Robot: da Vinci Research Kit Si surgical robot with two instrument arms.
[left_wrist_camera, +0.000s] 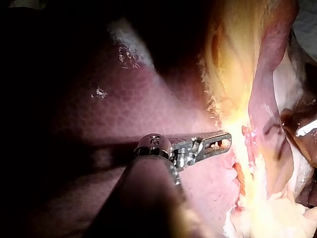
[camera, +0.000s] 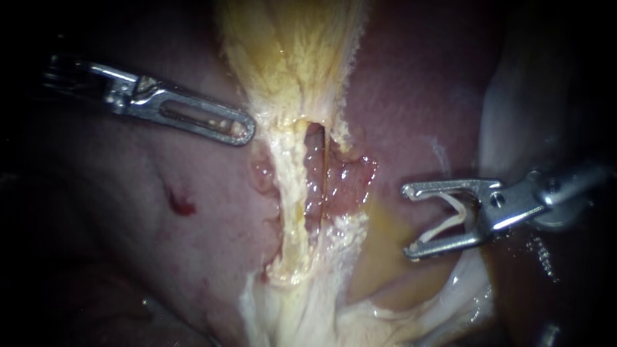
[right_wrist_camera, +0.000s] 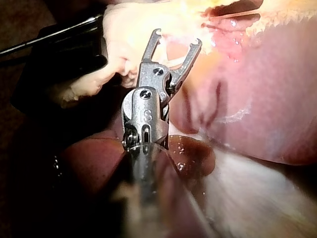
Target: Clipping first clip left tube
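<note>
The left tube looks soft, slick, tearable (take it mid-span). The right instrument has its end effector clamped on a clip; the left instrument has its own together.

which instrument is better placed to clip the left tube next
Likely right. The right instrument holds a white clip in wide-set jaws facing the left tube. The left instrument carries no clip, its shut jaws beside the gallbladder.
</note>
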